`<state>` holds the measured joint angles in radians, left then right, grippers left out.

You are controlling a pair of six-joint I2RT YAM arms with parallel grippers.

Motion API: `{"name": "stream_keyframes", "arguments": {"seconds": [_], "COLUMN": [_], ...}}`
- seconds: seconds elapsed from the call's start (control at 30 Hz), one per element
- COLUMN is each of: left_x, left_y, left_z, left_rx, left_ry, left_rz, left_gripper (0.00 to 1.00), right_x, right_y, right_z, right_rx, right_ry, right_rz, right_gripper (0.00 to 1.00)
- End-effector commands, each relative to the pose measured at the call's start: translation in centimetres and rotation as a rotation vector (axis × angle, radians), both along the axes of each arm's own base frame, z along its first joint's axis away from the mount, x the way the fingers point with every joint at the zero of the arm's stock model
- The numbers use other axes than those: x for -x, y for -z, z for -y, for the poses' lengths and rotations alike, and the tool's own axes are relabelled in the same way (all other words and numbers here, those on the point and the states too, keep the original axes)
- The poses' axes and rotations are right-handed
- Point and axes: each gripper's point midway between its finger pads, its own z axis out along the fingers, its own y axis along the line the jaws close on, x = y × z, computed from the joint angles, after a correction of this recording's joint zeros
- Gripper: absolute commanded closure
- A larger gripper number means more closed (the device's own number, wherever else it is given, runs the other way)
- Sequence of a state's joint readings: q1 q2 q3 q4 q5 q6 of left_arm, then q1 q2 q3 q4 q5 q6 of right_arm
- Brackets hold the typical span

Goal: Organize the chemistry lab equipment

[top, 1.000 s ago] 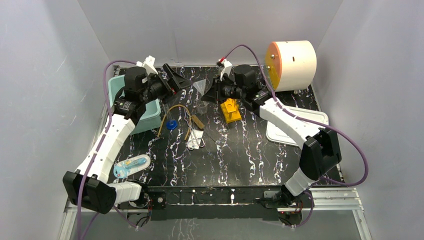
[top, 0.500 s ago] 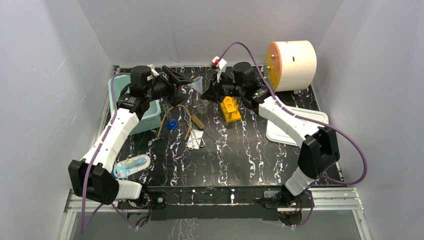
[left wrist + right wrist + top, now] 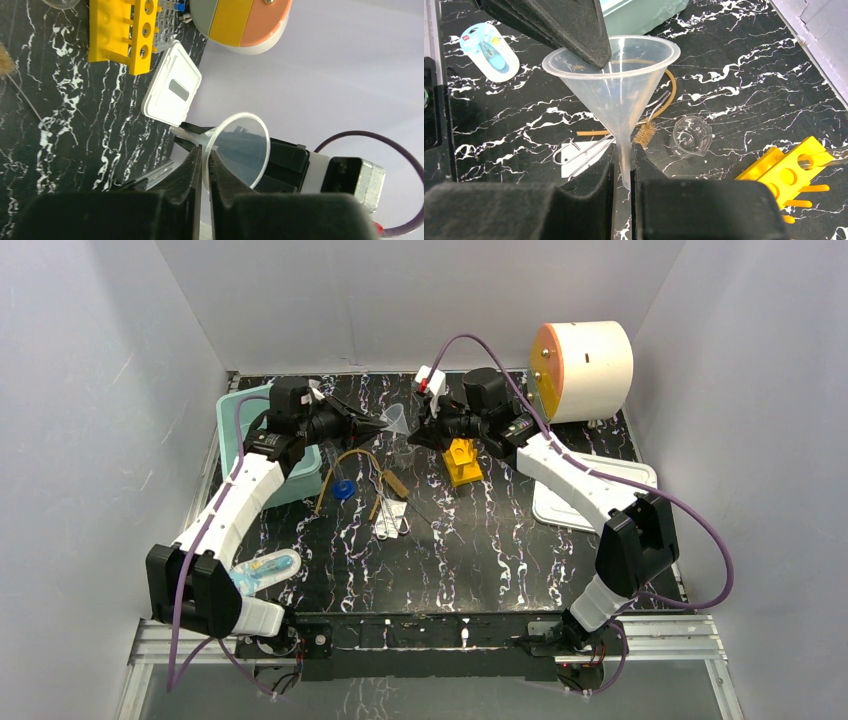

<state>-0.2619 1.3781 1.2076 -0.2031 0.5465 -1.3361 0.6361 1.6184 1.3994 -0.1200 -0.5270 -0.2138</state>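
Up over the far middle of the black marbled desk (image 3: 480, 540), about twelve o'clock from where the arms are bolted, the clear plastic funnel (image 3: 616, 75) hangs in the air between the two arms. The right claw (image 3: 623, 150) is pinching its thin stem. The left claw (image 3: 205, 152) is pressed together on the wide rim, one finger inside the cone and one outside. To my eye the funnel is very light, thin-walled and smooth, so it could slip or spring out of a loose pinch. The rim looks likely to bend out of round under a hard squeeze, which makes the stem, or the cone just above it, the firmer place to hold. With both claws on it, any pull at cross purposes could twist it. Room is tight here. The yellow rack with round holes (image 3: 462, 460) sits just at four o'clock of the funnel, under the right arm. The small clear glass beaker (image 3: 692, 135) stands on the desk below, and the amber rubber tube (image 3: 350, 462) curls at seven o'clock. The teal plastic bin (image 3: 235, 425) lies at nine o'clock and the white drum with the orange face (image 3: 585, 358) at two o'clock, with the back wall close behind. The open ground is toward six o'clock, on the near half of the desk.
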Motion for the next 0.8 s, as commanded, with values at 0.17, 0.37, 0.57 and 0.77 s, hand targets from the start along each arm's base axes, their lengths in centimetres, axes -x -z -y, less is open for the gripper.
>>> {"name": "stream_keyframes", "arguments": {"seconds": [0.17,0.37,0.57,0.77], "left_x": [-0.8,-2.9,-3.1,-3.4], "left_y": [-1.2,-1.8,-2.6,0.7], "left_z": [-2.4,-10.2,-18.9,-25.8], "left_rx": [-0.176,-0.491,-0.849,-0.961], "left_ry": [0.006,-0.151,-0.332,-0.417], "left_rz": [0.091,0.152,0.101,-0.064], "left_gripper": [1.0,1.0,1.0,1.0], "right_x": [-1.1,-0.7,-0.9,-0.5], "right_y": [-4.2,-6.3,-5.2,-4.2], "right_z": [0.3,1.3,2.8,2.6], "right_rx": [-0.052,-0.094,-0.069,-0.088], "right_ry": [0.066,0.122,0.205,0.209], "right_rz": [0.071,0.079,0.076,0.023], "right_gripper": [0.37,0.23,0.23,0.23]}}
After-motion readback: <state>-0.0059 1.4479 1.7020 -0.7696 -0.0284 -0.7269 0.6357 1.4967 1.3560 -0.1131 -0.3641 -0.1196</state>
